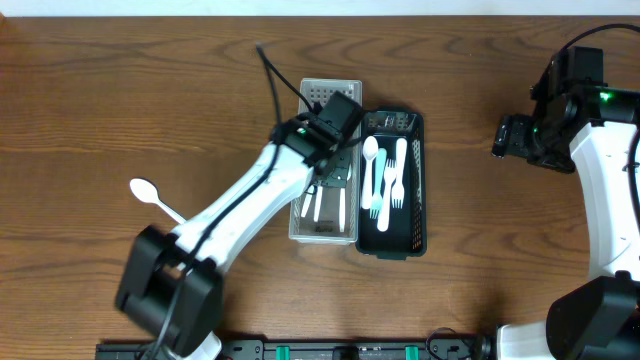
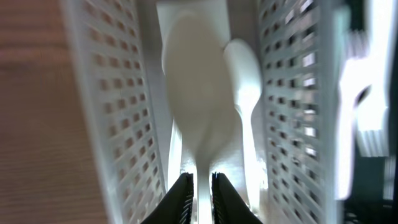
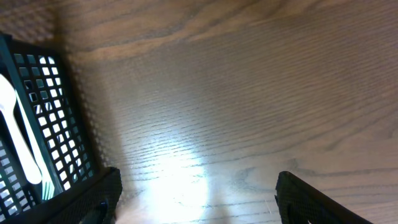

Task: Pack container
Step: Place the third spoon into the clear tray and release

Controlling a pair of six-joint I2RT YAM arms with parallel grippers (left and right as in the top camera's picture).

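Left arm [image 1: 250, 200] hides much of white basket [image 1: 322, 237]; blurred spoon [image 2: 196, 93], perhaps pinched.

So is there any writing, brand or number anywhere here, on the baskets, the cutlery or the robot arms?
None that can be read. The white basket has faint, unreadable print on its floor; the black basket, the white cutlery and the wooden table show no print. The left arm and right arm carry no legible label; the green light on the right one is only a lamp.

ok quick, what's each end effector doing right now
left end effector: letting go of the handle of a white spoon, inside the white basket
right end effector: open, holding nothing
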